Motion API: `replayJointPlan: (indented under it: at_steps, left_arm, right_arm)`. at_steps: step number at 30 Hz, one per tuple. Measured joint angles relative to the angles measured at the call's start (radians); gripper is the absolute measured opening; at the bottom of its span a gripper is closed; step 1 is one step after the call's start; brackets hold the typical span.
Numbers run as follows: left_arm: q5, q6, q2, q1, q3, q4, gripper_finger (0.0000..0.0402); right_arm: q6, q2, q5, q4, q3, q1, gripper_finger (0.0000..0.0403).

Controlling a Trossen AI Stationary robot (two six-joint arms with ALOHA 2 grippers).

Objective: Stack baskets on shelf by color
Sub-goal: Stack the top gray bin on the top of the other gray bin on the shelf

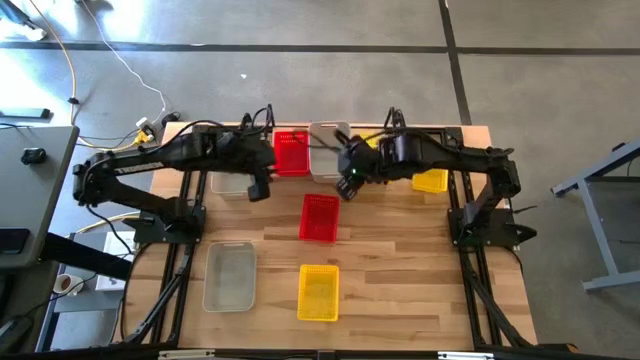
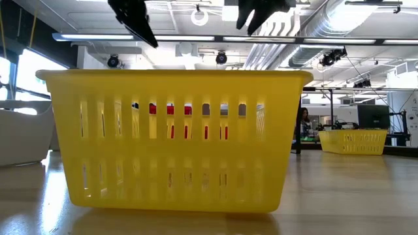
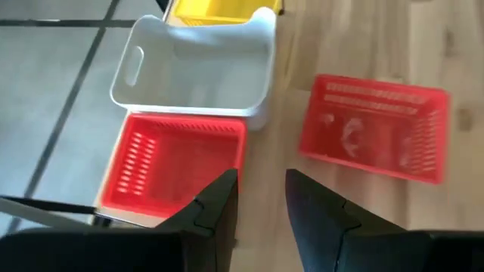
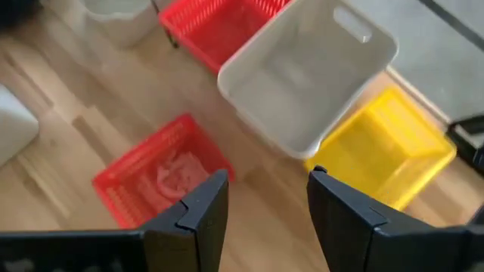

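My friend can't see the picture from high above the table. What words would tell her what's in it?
Two dark robot arms reach over a wooden table, the left end effector and right end effector open above a red basket. A clear basket and a yellow basket sit nearer the front.

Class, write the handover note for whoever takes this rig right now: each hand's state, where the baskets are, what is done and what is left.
Left hand: open, empty, above the table near the back. Right hand: open, empty, beside it.
At the back edge, side by side: red mesh plastic basket, clear-grey plastic basket, yellow mesh basket; another clear-grey basket under the left arm.
Loose on the wooden tabletop: red basket, yellow basket, clear-grey basket.
Left: stack these three by colour.
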Motion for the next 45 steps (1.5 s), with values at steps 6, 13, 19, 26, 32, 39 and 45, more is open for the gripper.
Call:
replayJointPlan:
  at_steps: [6,13,19,26,32,39,45]
  left_arm:
    - [0.001,-0.108,-0.077,-0.073,-0.057,-0.066,0.0104]
    - [-0.002,-0.203,-0.116,-0.144,-0.071,-0.215,0.0104]
    - [-0.008,-0.263,-0.12,-0.178,-0.071,-0.381,0.0104]
    - [-0.085,-0.43,-0.117,-0.183,-0.071,-0.494,0.0104]
    - [-0.141,-0.623,-0.117,-0.156,-0.071,-0.565,0.0104]
    - [-0.216,-0.838,-0.117,-0.088,-0.071,-0.639,0.0104]
    - [-0.252,-1.024,-0.117,0.001,-0.071,-0.691,0.0104]
  right_arm:
    - [0.092,0.0,-0.007,-0.031,0.0,0.071,0.0165]
    - [0.204,0.001,-0.031,-0.039,0.0,0.152,0.0165]
    - [0.299,0.002,-0.026,-0.038,0.0,0.217,0.0165]
    - [0.369,0.028,0.0,-0.039,-0.001,0.255,0.0165]
    - [0.334,0.054,-0.022,-0.038,-0.001,0.251,0.0165]
    - [0.189,0.056,-0.004,-0.049,-0.001,0.229,0.0165]
    - [0.036,0.053,-0.014,-0.131,-0.001,0.179,0.0165]
